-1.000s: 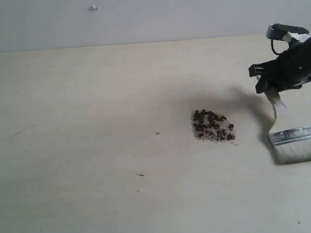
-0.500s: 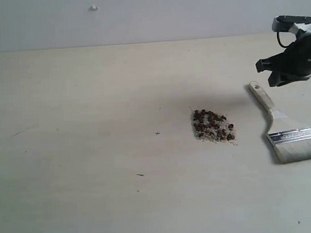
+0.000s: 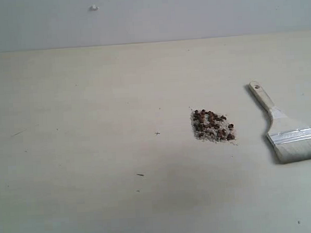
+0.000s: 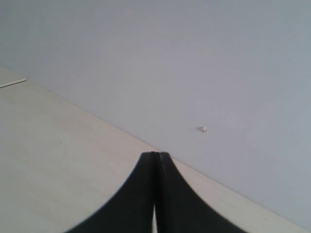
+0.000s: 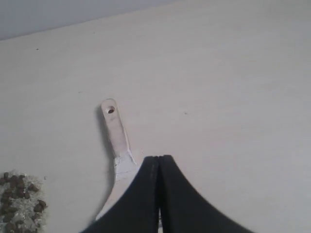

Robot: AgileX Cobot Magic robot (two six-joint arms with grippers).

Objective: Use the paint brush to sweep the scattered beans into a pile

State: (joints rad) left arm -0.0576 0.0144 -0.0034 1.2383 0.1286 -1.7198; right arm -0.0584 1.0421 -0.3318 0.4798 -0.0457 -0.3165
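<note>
Beans (image 3: 213, 126) are sitting heaped right of centre; brush (image 3: 284, 125) is lying loose near the right edge; left gripper (image 4: 155, 154) and right gripper (image 5: 159, 158) are pinching closed, empty; sweeping looks finished, arms only needing parking.

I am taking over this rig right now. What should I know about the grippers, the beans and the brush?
Left gripper: shut, empty, facing the wall.
Right gripper: shut, empty, clear of the paint brush.
Things: beans in one tight pile on the table; brush lying flat to the right of the pile, apart from it.
Done: sweeping looks finished.
Left: probably nothing; a few tiny specks left of the pile, too small to identify.
</note>
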